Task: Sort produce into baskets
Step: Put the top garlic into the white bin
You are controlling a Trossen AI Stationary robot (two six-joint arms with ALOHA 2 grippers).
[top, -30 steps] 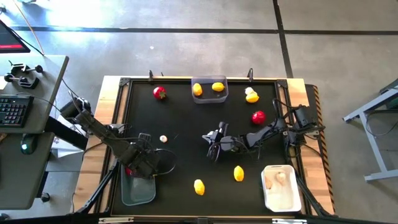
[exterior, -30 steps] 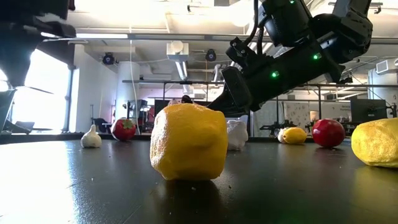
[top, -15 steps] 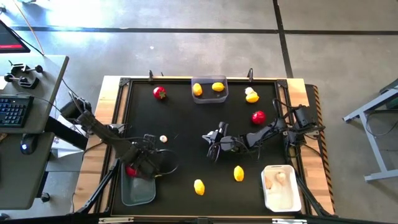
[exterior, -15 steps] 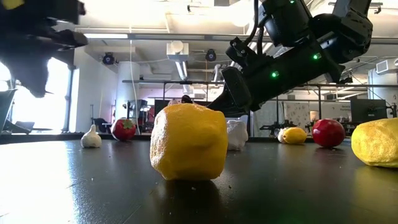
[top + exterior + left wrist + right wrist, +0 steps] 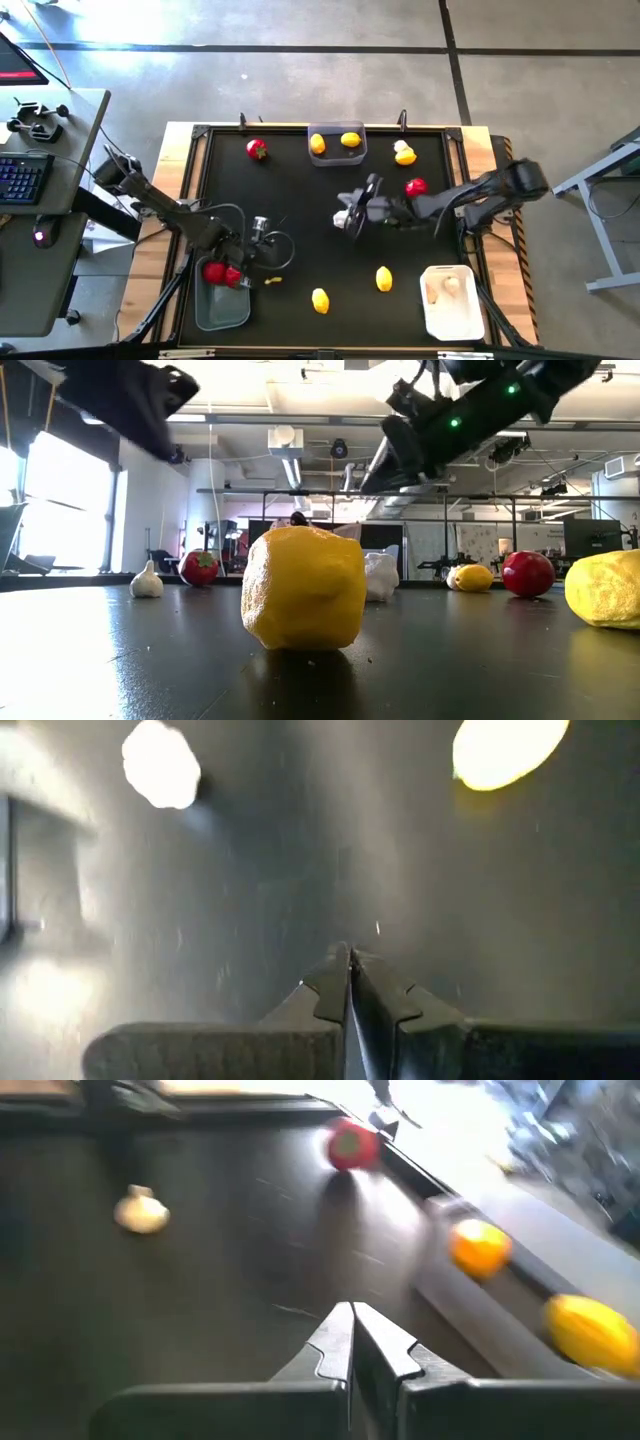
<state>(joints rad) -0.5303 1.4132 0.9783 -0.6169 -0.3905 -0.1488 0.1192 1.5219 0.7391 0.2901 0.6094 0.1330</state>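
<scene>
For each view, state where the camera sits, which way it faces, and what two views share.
High: overhead, facing straight down on the table; both arms show.
Low: at table height, facing level across past a lemon; arms overhead.
Left wrist: on the left arm, facing the table; the left fingers, shut, show.
Right wrist: on the right arm, facing across the table, the lemon basket at the right; the right fingers, shut, show.
Shared: high and right wrist both show that basket.

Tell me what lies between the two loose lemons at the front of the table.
Nothing: the high view shows bare tabletop between the lemon by the white basket and the other lemon.
</scene>
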